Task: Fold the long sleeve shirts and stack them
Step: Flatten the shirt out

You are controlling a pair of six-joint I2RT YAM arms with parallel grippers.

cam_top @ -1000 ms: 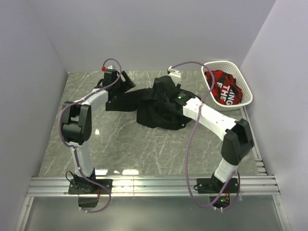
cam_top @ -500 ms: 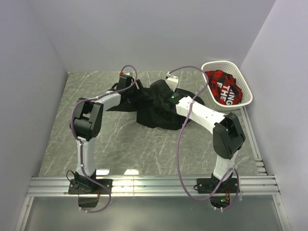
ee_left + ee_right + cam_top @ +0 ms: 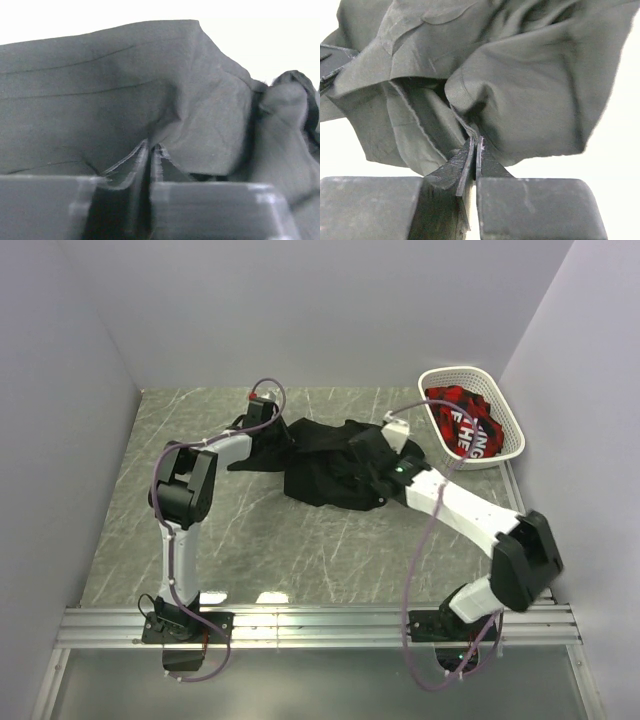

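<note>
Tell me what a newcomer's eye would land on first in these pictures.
A crumpled black fabric shirt is bunched in the middle of the grey marbled tabletop. The left gripper pinches its left end and the right gripper is shut on a fold at its right. At the far right corner sits a white plastic basket holding a red-and-black garment with white lettering.

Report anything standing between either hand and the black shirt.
Nothing visible does. The left hand and the right hand are each shut on a fold of the black shirt.
</note>
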